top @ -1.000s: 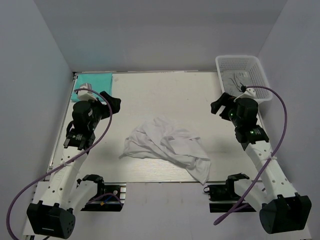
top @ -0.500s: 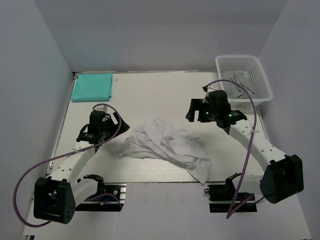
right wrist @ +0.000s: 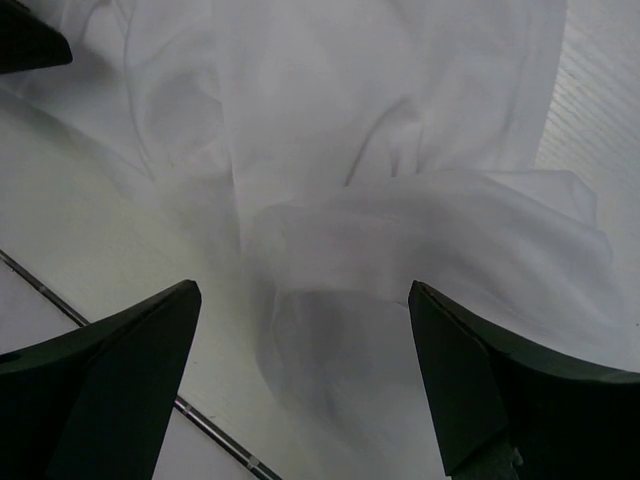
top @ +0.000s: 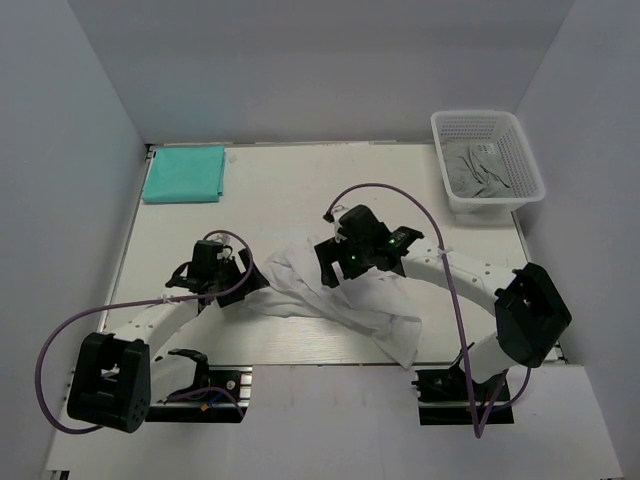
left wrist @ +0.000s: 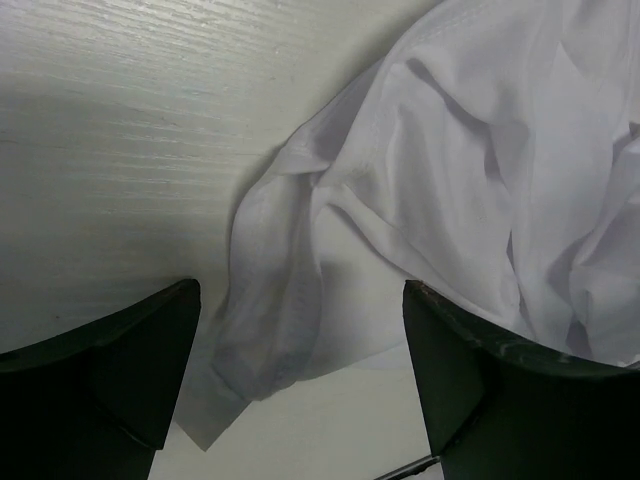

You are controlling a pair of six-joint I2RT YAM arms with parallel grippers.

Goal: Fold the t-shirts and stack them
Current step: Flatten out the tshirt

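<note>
A crumpled white t-shirt [top: 345, 300] lies in the middle of the table. A folded teal t-shirt [top: 184, 173] lies flat at the far left corner. My left gripper [top: 243, 283] is open at the white shirt's left edge; in the left wrist view the shirt's hem [left wrist: 270, 330] lies between its fingers [left wrist: 120, 370]. My right gripper [top: 332, 268] is open just above the shirt's upper middle; in the right wrist view the bunched white cloth [right wrist: 400, 230] fills the space between its fingers [right wrist: 480, 390].
A white mesh basket [top: 488, 160] with grey-white cloth in it stands at the far right corner. The table's near edge [top: 300, 362] runs just below the shirt. Grey walls enclose the table on three sides.
Both arms have swung in from the far corners to the white shirt. The left gripper has come down to its left edge, the right gripper to its upper middle. The shirt has not moved.
</note>
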